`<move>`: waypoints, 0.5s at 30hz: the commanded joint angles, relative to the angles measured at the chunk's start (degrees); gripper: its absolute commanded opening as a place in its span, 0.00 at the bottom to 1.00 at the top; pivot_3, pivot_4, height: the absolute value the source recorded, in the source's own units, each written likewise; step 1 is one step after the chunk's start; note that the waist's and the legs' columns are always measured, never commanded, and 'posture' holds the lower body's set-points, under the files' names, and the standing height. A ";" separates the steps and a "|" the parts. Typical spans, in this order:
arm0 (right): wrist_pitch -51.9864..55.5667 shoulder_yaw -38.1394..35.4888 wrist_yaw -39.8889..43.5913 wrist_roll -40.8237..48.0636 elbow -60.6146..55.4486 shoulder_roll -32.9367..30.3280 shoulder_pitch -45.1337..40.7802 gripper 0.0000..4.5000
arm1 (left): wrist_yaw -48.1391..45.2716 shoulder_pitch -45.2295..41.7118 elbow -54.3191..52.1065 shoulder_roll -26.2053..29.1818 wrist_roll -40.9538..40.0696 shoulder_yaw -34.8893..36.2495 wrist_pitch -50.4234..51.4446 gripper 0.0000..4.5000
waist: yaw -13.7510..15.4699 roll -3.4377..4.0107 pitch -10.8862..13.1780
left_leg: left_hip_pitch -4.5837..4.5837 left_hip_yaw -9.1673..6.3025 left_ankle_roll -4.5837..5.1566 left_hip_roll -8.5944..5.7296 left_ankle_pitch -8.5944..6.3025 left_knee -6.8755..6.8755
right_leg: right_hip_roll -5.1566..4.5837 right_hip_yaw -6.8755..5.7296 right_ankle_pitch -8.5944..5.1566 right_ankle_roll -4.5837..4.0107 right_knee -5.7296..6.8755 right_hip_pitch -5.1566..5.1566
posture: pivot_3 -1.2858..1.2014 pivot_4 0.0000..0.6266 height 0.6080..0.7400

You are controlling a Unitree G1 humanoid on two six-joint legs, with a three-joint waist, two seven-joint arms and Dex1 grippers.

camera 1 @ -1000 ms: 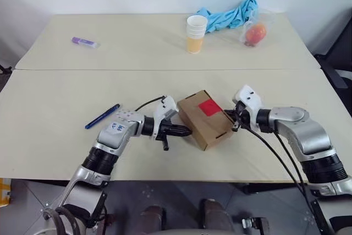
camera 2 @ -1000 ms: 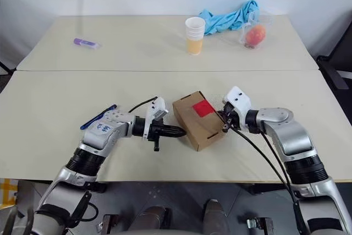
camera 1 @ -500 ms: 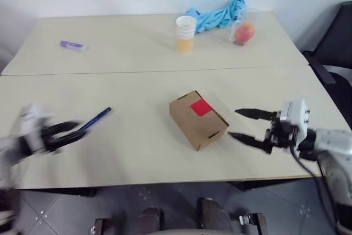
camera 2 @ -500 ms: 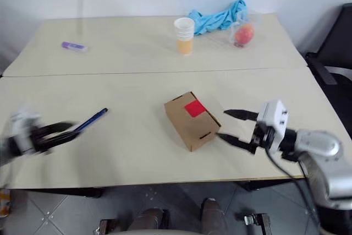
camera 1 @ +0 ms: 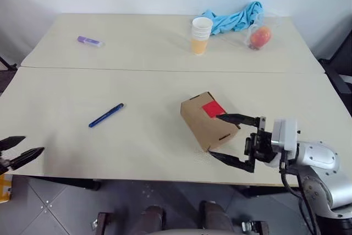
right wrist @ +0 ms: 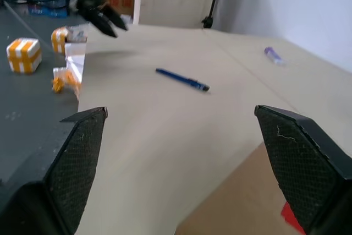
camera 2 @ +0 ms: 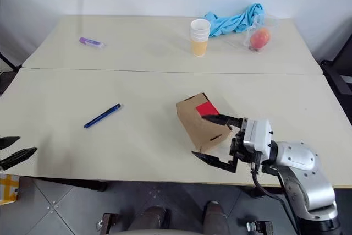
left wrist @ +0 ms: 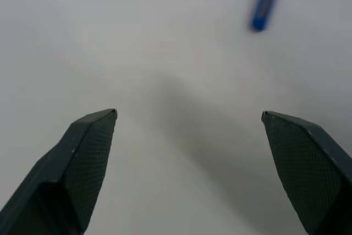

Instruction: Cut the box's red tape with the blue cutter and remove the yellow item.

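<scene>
Both grippers, left point(camera 1: 14, 157) and right point(camera 1: 231, 138), gape empty; we'd pinch the light, slim cutter point(camera 1: 106, 115) mid-barrel.

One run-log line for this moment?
left tool open | right tool open beside box | red tape uncut | cutter on table

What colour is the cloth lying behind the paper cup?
Light blue; the cloth shows best in the left eye view.

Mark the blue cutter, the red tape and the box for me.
blue cutter point(camera 1: 106, 115), left eye view, mid-barrel.
red tape point(camera 1: 212, 108), left eye view, patch centre.
box point(camera 1: 199, 122), left eye view, bare cardboard on its side.
</scene>
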 commanded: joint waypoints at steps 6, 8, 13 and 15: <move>2.74 -10.16 -0.55 7.88 -7.98 -5.50 6.87 1.00 | -1.28 -17.80 9.66 -2.45 7.78 -14.48 -6.34 0.99 | -1.13 -0.06 -0.04 | 0.02 0.12 -0.07 0.11 0.01 -0.05 | 0.12 -0.03 0.00 0.01 0.16 -0.05 | 0.52 0.24 1.00; 2.04 -12.12 -0.12 7.44 -8.39 -5.69 9.71 1.00 | -1.98 -20.64 14.51 -2.44 9.93 -16.91 -8.09 0.99 | -1.87 -0.06 -0.04 | 0.04 0.21 -0.05 0.09 0.00 -0.11 | 0.14 -0.04 0.00 0.01 0.14 -0.09 | 0.52 0.24 1.00; 0.47 -15.23 -1.73 6.39 -7.70 -5.03 12.22 1.00 | -2.22 -25.08 23.13 -3.37 13.43 -20.81 -11.01 0.99 | -1.86 -0.05 -0.04 | 0.05 0.27 -0.01 0.06 -0.02 -0.03 | 0.13 -0.04 0.02 0.05 0.16 -0.07 | 0.52 0.24 1.00; 0.42 -16.34 -3.21 6.89 -7.03 -4.52 11.94 1.00 | -2.49 -25.84 24.58 -4.27 13.89 -21.68 -11.22 0.99 | -1.73 -0.04 -0.05 | 0.09 0.28 -0.01 0.08 -0.02 0.00 | 0.11 -0.02 0.03 0.06 0.19 -0.04 | 0.52 0.24 1.00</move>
